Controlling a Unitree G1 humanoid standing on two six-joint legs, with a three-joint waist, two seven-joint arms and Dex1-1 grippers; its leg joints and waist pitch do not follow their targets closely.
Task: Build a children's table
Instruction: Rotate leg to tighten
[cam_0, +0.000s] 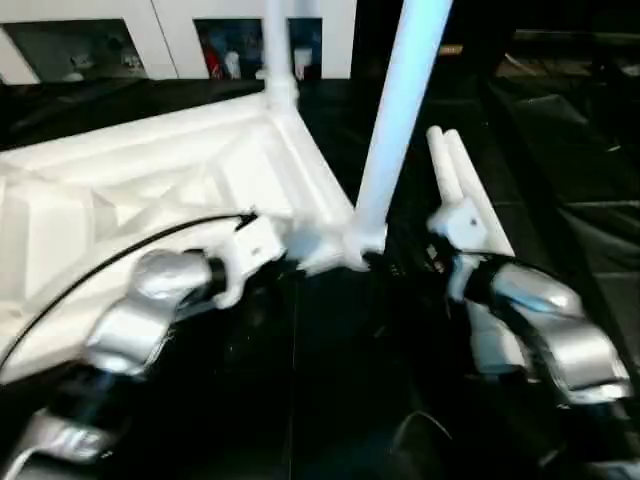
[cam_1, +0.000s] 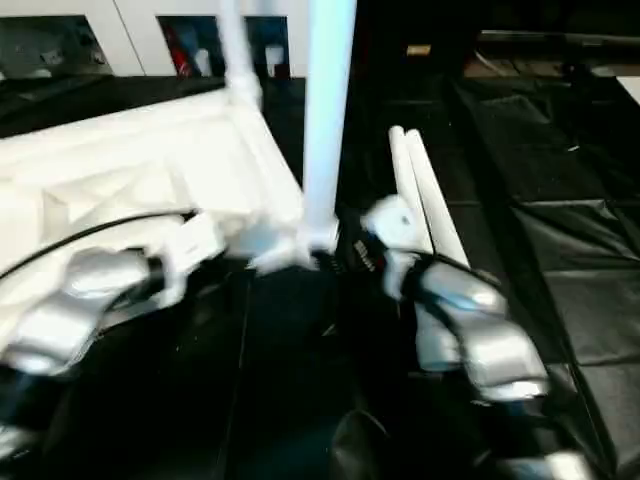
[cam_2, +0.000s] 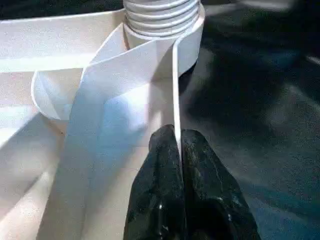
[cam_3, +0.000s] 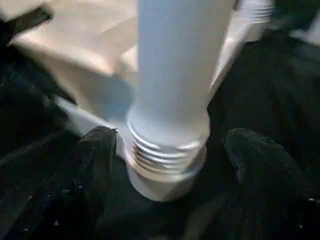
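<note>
We have the white tabletop (cam_0: 130, 190) lying upside down on the dark floor (cam_0: 330, 380), so its ribs and corner holes face up and the legs can go in from above. On the left, our left arm reaches forward and low, bent at the elbow, toward the near corner of the tabletop. Our left gripper (cam_2: 178, 150) has its two black fingers (cam_2: 160, 165) pressed together on a thin rib (cam_2: 175, 85) right by the corner socket (cam_2: 165, 45). We think we pinch it there to keep the tabletop from sliding or turning while a leg goes in. One leg (cam_0: 280, 60) already stands up in the far corner. In the middle, another leg (cam_0: 400, 120) stands in the near corner socket, leaning a little. In the right wrist view its screw threads (cam_3: 165, 152) show just above the socket, so we think it is not screwed all the way down yet. Our right arm comes in from the right, bent and low, with the wrist pointing at the bottom of this leg. Our right gripper (cam_3: 175, 165) has its fingers (cam_3: 95, 165) wide apart, one on each side of the leg's base and not touching it. Just right of that, two more legs (cam_0: 455, 170) lie side by side on the floor, waiting.
</note>
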